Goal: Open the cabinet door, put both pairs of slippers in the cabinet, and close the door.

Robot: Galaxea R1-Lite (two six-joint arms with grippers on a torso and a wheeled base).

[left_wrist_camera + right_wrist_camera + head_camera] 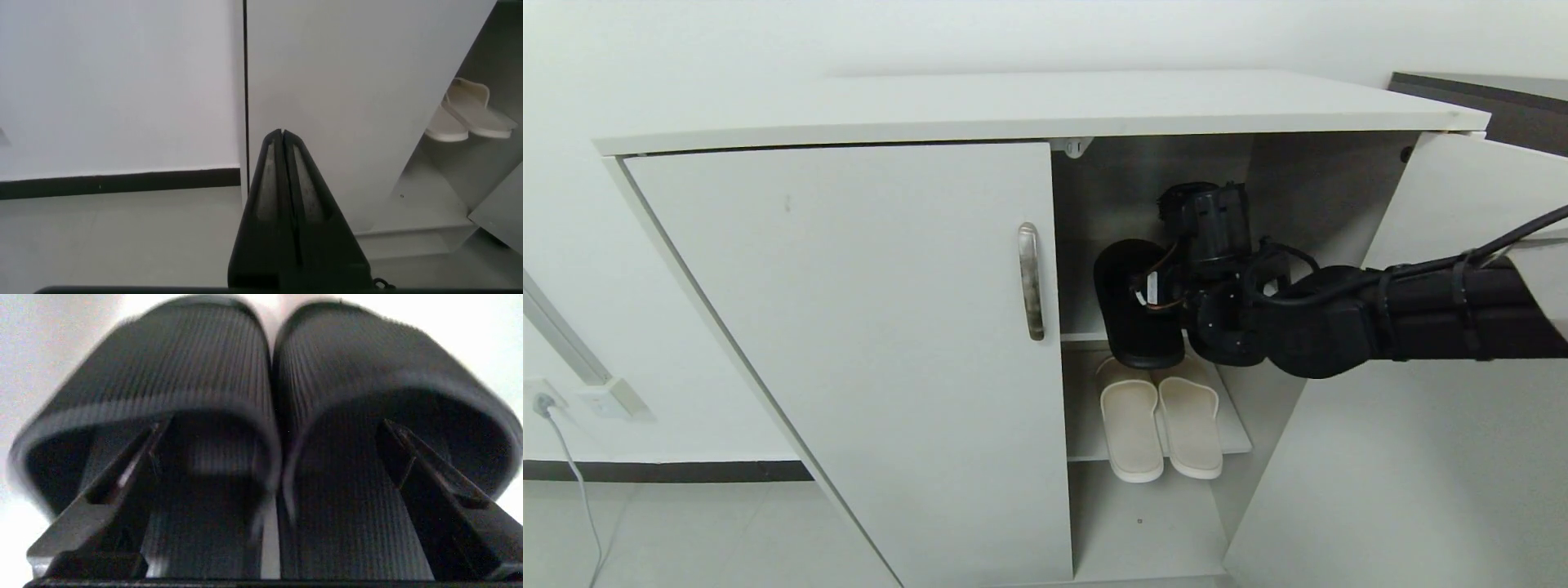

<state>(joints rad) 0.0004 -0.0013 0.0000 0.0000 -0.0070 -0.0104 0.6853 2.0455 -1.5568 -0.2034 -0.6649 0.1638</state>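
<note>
Inside the cabinet, the black slippers are at the open right gripper in the open right half, at the level of the upper shelf and above the white slippers. The pair is side by side, and a dark sole is turned towards the head camera. In the right wrist view one of the fingers is seen in each of the black slippers, reaching in at the straps, and the two are not pinched together between them. The white slippers are set side by side on the middle shelf, touching along their inner edges. The right door is swung wide open; the left door is closed, its metal handle upright near the inner edge. The left gripper is held low outside the cabinet, facing the left door, above the floor; its fingers are pressed together with nothing between them. Beyond it the white slippers are seen on their shelf.
</note>
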